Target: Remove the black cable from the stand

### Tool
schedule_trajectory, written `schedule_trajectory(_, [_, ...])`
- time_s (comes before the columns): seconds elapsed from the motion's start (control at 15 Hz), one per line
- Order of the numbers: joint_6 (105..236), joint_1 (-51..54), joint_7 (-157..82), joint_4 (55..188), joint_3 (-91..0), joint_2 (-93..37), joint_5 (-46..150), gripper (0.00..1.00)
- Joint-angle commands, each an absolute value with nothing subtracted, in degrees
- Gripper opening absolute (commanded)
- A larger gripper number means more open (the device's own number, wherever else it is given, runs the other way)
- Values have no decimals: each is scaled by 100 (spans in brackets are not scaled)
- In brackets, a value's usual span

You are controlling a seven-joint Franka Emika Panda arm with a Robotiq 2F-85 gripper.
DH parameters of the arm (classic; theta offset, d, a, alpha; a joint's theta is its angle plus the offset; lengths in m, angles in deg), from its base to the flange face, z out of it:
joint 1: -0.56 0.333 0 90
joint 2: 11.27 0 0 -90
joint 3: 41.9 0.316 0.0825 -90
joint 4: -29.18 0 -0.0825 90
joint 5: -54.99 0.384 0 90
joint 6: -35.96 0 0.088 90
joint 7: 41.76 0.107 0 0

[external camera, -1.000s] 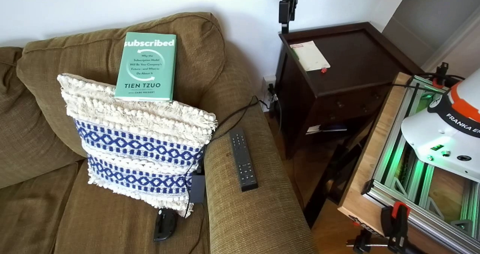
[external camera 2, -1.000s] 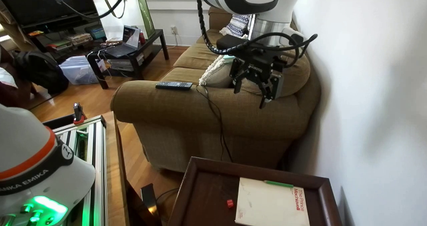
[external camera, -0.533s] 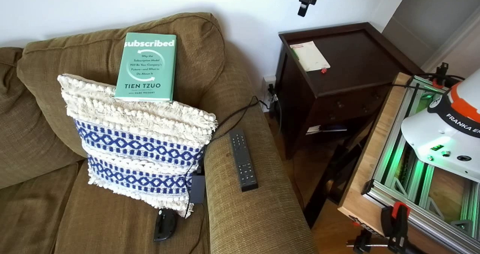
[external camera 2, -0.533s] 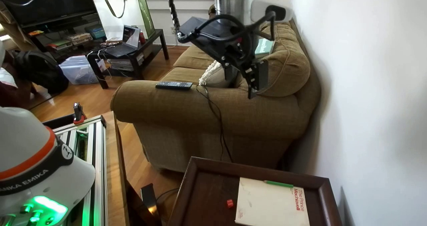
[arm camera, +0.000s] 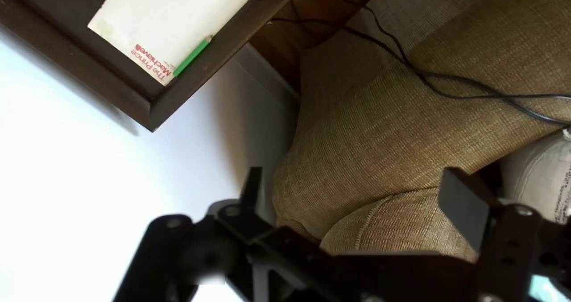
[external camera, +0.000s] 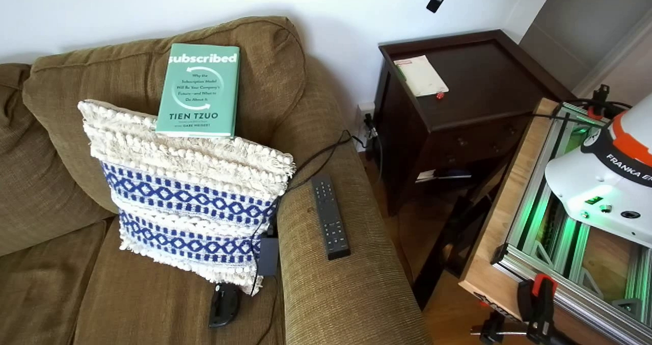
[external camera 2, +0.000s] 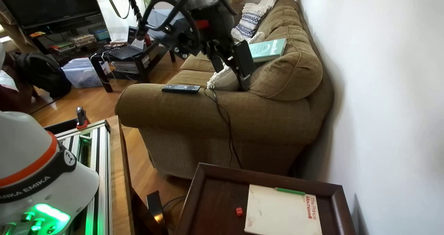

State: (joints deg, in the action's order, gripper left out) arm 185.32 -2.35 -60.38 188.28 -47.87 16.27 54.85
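Note:
The black cable (external camera: 331, 150) loops over the sofa arm. In an exterior view the cable (external camera 2: 229, 124) hangs down the arm's side and passes behind the stand's edge. The wrist view shows the cable (arm camera: 408, 63) at upper right. The dark brown stand (external camera: 479, 75) is beside the sofa; its rim shows in an exterior view (external camera 2: 222, 169) and the wrist view (arm camera: 234, 39). My gripper (external camera 2: 231, 77) is open and empty above the sofa arm. Its spread fingers show in the wrist view (arm camera: 354, 177), with sofa fabric behind. One fingertip (external camera: 436, 2) shows at the top.
On the stand lie a cream book (external camera 2: 282, 210), a green pencil (external camera 2: 290, 191) and a red die (external camera 2: 239, 211). A remote (external camera: 331, 220) lies on the sofa arm (external camera: 351, 289). A green book (external camera: 199, 90) rests on a patterned pillow (external camera: 188, 202). The wall (external camera 2: 381, 89) is close.
My gripper has moved left and slightly up in an exterior view, turning and uncovering the green book; its fingertip moved right and up in an exterior view. The cable and stand have not moved.

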Motion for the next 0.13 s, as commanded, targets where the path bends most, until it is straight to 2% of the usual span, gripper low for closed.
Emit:
schedule_trajectory(0.0, [18510,-159,-5974,18819,-4868,1647,5402,100])
schedule_trajectory(0.07, [18510,-159,-5974,18820,-4868,1644,5402,100])
